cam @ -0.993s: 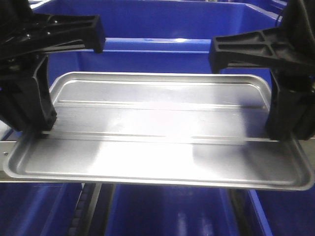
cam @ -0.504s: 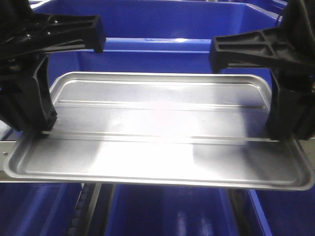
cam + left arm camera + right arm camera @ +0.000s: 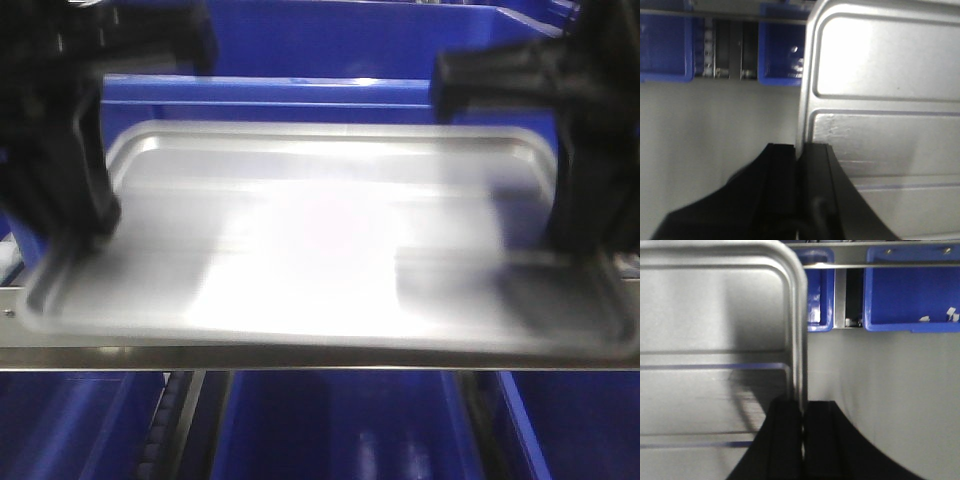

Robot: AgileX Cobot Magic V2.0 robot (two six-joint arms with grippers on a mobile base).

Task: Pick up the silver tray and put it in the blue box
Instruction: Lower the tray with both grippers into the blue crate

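Here the silver tray (image 3: 320,240) spans between both tools, blurred in the front view, with a blue box (image 3: 330,50) just beyond its far edge. The left tool (image 3: 799,155) is clamped on the rim of the tray's left short side, a finger on each face. The right tool (image 3: 802,412) pinches the right rim likewise, above the grey desk (image 3: 880,390).

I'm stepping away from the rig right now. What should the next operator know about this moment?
Left gripper: shut on the silver tray at its left rim.
Right gripper: shut on its right rim.
The tray is held between both arms, not in any box; it is blurred in the front view, so probably moving.
Done: two-handed grasp.
Left to do: carry it over the blue box ahead, lower it inside, release.
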